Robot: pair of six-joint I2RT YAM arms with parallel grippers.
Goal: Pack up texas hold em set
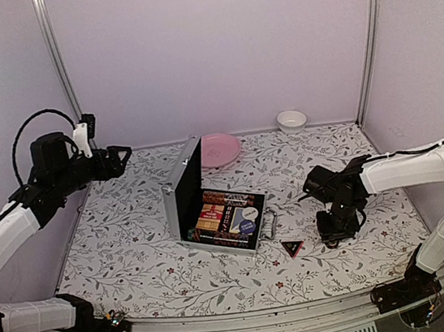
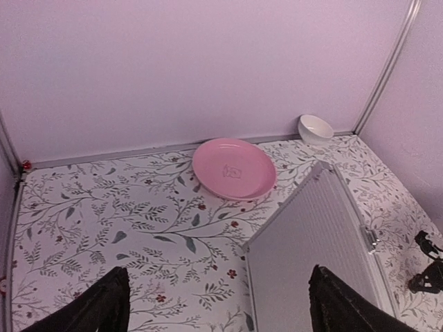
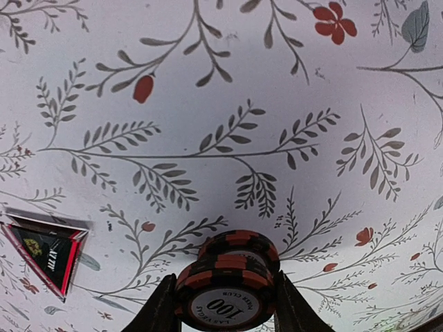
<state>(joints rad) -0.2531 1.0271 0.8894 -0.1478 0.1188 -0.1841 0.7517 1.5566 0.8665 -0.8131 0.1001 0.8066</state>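
A small square silver aluminium case with black lining stands open at the middle of the desk, its lid upright on the side toward the left edge. The tray holds rows of red and dark chips and a card deck, and a metal handle lies on the side facing the right edge. A small black-and-red triangle lies flat on the desk just beyond that handle, toward the near edge.

The right end effector points down between the case and the right edge, beside the triangle. Its fingers are closed on a short cylindrical stack of red and dark chips marked 100, low over the desk; whether it touches the desk I cannot tell.

The left end effector hangs high near the left edge, its fingers spread wide and holding nothing.

A pink round plate lies by the far edge behind the lid, and a small white bowl is nearer the far right corner
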